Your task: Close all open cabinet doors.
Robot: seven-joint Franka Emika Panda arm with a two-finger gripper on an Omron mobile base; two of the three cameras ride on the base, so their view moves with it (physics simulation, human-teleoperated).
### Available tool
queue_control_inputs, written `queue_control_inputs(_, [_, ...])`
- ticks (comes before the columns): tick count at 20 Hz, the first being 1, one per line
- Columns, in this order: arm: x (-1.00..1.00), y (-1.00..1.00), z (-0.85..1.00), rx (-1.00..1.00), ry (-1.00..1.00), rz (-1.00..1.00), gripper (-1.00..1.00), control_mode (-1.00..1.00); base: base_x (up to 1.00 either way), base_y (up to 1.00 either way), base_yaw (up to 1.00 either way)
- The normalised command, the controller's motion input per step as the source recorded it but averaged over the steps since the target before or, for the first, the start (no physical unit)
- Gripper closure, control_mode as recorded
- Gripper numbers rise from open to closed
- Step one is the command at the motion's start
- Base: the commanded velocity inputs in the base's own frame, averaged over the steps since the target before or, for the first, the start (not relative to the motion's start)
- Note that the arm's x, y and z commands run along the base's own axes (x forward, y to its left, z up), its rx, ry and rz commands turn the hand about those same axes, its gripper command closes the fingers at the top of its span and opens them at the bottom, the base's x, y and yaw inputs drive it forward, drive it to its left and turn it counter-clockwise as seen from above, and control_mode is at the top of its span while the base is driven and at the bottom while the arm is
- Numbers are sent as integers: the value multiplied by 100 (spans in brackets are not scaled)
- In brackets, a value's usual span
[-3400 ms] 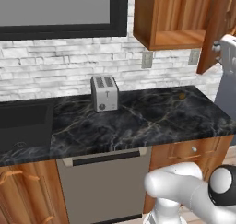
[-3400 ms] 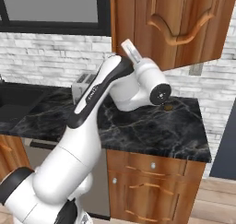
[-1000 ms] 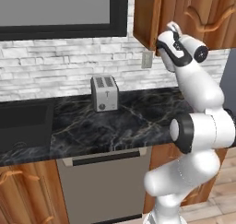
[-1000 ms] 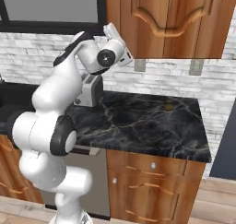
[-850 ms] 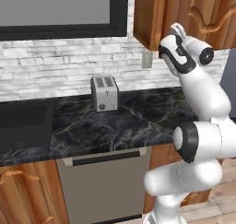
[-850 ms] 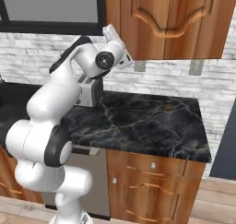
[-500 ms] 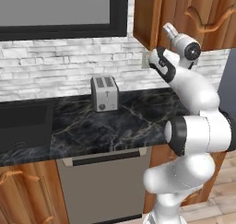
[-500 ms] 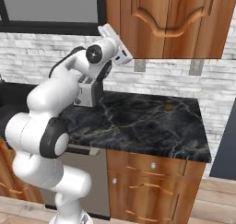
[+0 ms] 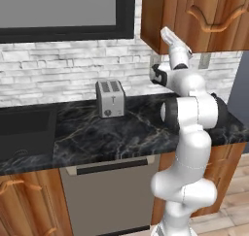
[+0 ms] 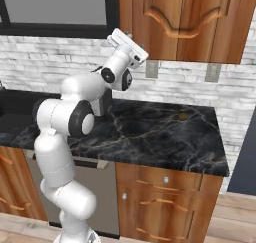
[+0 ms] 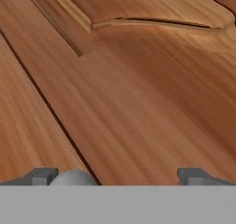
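One reddish-brown cabinet door (image 9: pixel 204 11) (image 10: pixel 187 17) with a carved arch hangs above the counter, and it lies flush with the cupboard front. My gripper (image 10: pixel 130 46) (image 9: pixel 172 38) is raised at the cupboard's lower left corner, pointing at the wood. In the hand view the door's arch panel (image 11: pixel 152 25) is very close, and a dark seam runs diagonally down to a round silver knob (image 11: pixel 71 178). The knob sits beside one fingertip (image 11: pixel 44 176). My gripper (image 11: pixel 117 177) is open, fingers wide apart, with nothing held between them.
A silver toaster (image 9: pixel 111 98) stands on the black marble counter (image 10: pixel 165 132). A dark-framed window is in the wall to the left, and a dishwasher (image 9: pixel 112 191) sits below. Wall outlets (image 10: pixel 212 72) are on the white brick backsplash. Lower cabinets and drawers (image 10: pixel 160 207) are shut.
The door that stood open a few seconds ago now lies flush. Over the last second the arm folded under the cupboard and the hand shifted slightly left, staying near the wood.
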Motion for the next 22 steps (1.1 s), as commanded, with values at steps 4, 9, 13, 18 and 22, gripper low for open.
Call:
queue_control_inputs(4, [96, 1, 0, 0, 34, -10, -100, -100, 0, 0, 0])
queue_control_inputs(9, [42, 26, -17, -1, 59, -3, -100, -100, 0, 0, 0])
queue_control_inputs(13, [-22, 72, -86, -10, 54, 5, -100, -100, 0, 0, 0])
queue_control_inputs(18, [90, 90, -100, -11, 57, 4, -100, -100, 0, 0, 0])
queue_control_inputs(22, [12, 29, 22, 8, 65, -6, -100, -100, 0, 0, 0])
